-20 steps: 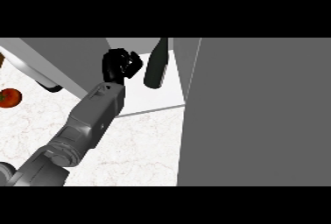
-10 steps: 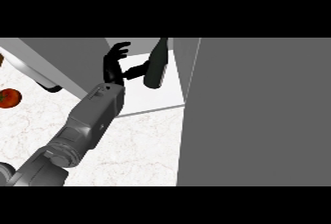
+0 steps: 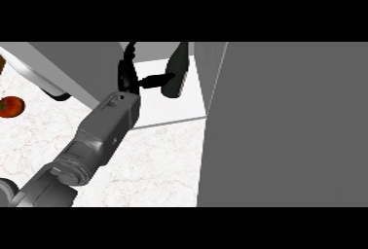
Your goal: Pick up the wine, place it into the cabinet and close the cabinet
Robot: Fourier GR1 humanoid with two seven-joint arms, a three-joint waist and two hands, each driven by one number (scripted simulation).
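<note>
The dark wine bottle (image 3: 174, 73) stands upright on the white cabinet shelf (image 3: 173, 109), close to the grey cabinet door (image 3: 287, 126) on the right. My left hand (image 3: 129, 78) is just left of the bottle, at the end of the grey forearm that comes in from the lower left. It is open: the fingers point up and away, and the thumb (image 3: 159, 80) stretches right until its tip meets or nearly meets the bottle's side. Nothing is curled round the bottle. The right hand does not show.
A grey panel (image 3: 79, 68) with a curved handle (image 3: 50, 90) angles across the upper left. A red tomato (image 3: 10, 107) lies on the marble counter (image 3: 151, 165) at the far left. The big grey door fills the right side of the view.
The left hand's fingers were curled beside the bottle two seconds ago and have since spread open and straightened. The bottle has stayed upright in the same place on the shelf.
</note>
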